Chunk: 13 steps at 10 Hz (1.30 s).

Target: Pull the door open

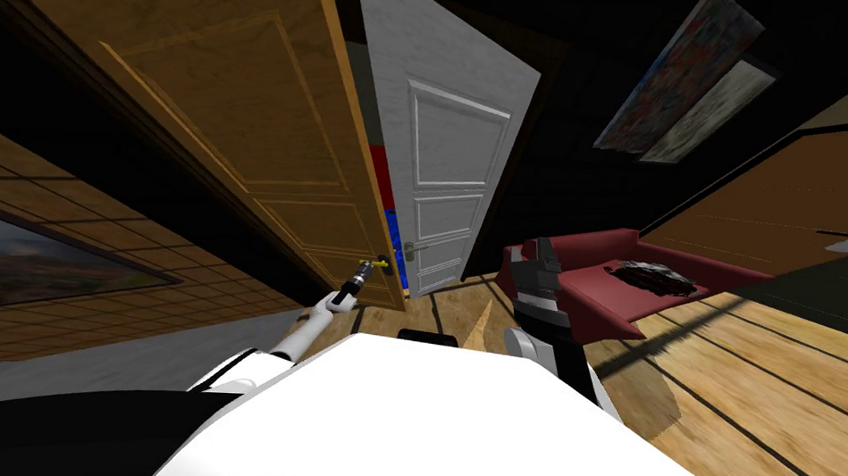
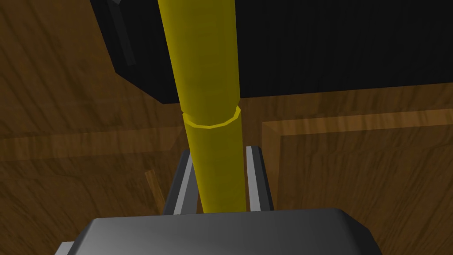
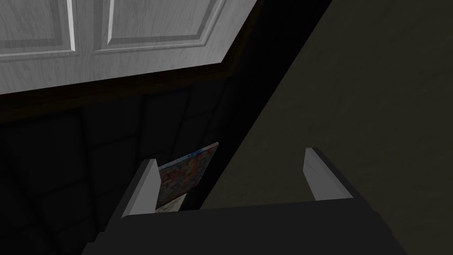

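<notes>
Clamping the yellow handle (image 2: 205,66) between its fingers, the left gripper (image 2: 220,150) grips the brown door (image 1: 239,124) near its free edge, likely for leverage; the right gripper (image 3: 231,156) idles, fingers spread

Head cam: high, steeply down and forward, rolled, wide.

Left wrist cam: very near, looks along the left fingers (image 2: 253,177) at the yellow handle (image 2: 212,133) between them. The brown door (image 2: 354,177) is just beyond. Head view shares both.

Right wrist cam: looks past the right fingers (image 3: 141,190) to the white door (image 3: 110,40), farther off. Head view shares it.
</notes>
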Available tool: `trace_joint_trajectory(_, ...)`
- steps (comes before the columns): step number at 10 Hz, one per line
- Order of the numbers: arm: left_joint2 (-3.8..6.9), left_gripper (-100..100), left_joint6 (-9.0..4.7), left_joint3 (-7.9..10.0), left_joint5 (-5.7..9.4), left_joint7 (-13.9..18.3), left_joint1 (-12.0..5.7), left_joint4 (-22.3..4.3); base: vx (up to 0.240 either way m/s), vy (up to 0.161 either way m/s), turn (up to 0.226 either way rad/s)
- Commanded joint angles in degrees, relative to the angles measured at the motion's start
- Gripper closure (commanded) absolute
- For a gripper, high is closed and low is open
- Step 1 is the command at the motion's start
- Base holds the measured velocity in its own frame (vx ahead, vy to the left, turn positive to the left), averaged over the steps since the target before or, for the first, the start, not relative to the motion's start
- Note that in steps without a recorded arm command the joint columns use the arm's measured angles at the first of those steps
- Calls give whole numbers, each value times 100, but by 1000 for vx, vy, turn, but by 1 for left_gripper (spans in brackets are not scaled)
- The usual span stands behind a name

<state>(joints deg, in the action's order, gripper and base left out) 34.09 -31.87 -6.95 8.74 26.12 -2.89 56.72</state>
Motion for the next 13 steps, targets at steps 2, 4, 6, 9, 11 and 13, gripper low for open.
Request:
trace_joint_trajectory(2,159,100,-226,-258,-32,213,165,149,-197,95,-91)
trace_joint_trajectory(4,192,100,-209,-227,-22,206,197,167,-148,73,-36)
trace_joint_trajectory(6,363,100,-477,-358,-38,363,366,198,-188,80,-136)
trace_joint_trajectory(9,560,100,-764,-488,-48,533,536,250,-191,103,-133)
trace_joint_trajectory(11,739,100,-1025,-606,-58,688,690,298,-183,88,-142)
trace_joint_trajectory(13,822,100,-1146,-660,-62,759,762,320,-195,123,-95)
